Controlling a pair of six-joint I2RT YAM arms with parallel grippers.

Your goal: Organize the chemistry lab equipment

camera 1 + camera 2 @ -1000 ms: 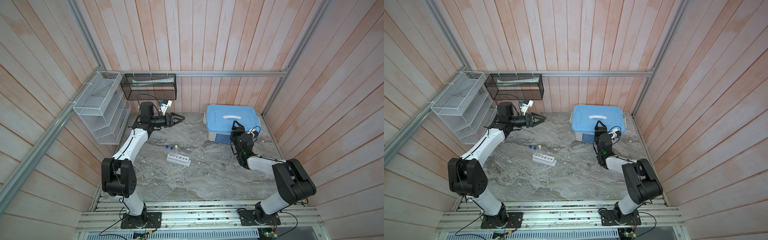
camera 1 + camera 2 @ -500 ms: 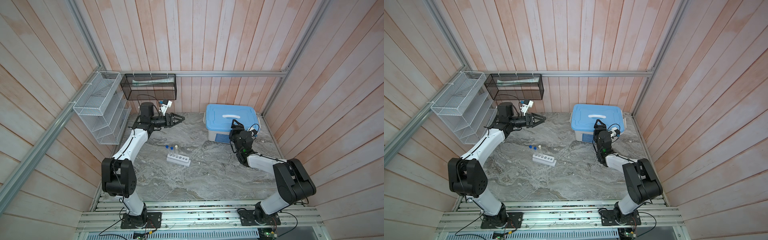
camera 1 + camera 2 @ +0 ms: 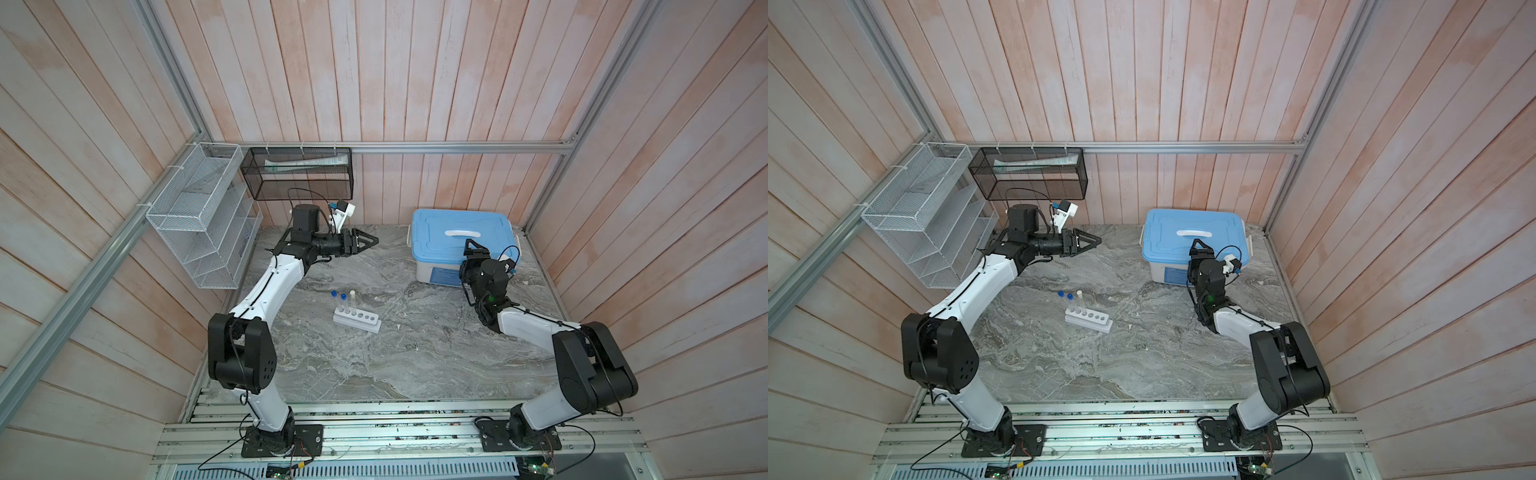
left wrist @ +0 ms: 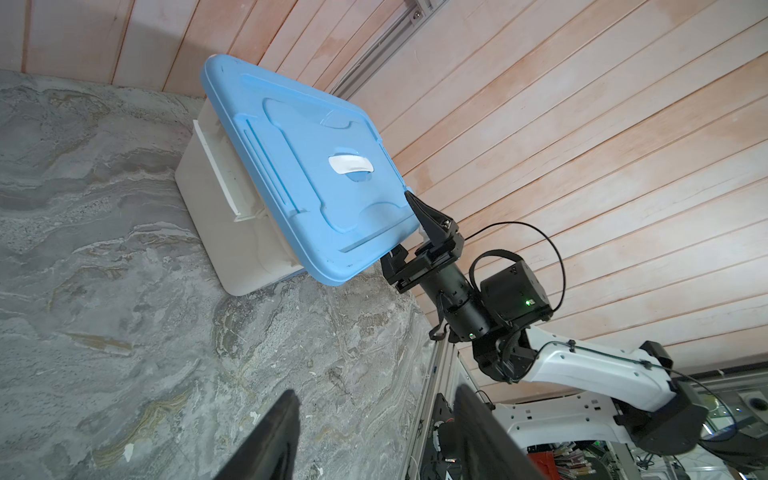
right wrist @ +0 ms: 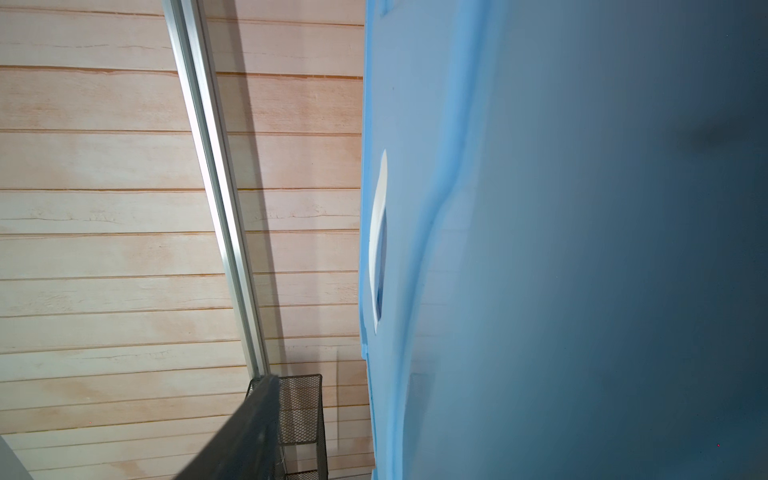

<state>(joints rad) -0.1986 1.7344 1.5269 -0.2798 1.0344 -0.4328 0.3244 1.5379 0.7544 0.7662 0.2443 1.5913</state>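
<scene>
Three thin clear test tubes are standing upright at one end of a white six-hole plastic rack (image 3: pixel 357 322). Two are wearing blue caps (image 3: pixel 333 293) and one a white cap (image 3: pixel 353 292). The rack is sitting near the middle of the grey marbled tabletop (image 3: pixel 374 365), well apart from both arms.

In both top views the left gripper (image 3: pixel 371 240) is hovering above the back of the table, just below a black wire mesh basket (image 3: pixel 297 174) on the wall and beside a white wire mesh tiered basket (image 3: pixel 199 216). It is pointing toward a large white plastic bin (image 3: pixel 434 272). The left wrist view is showing its jaws spread apart and holding nothing.

The right gripper (image 4: pixel 417 235) is reaching to the front edge of the bin's blue lid (image 3: pixel 440 220). One black finger (image 4: pixel 424 214) is lying over the lid's top, and the other is sitting below the rim, so the jaws are straddling that edge. Whether they are pressing on it cannot be told. The right wrist view is filling mostly with the blurred blue lid.
</scene>
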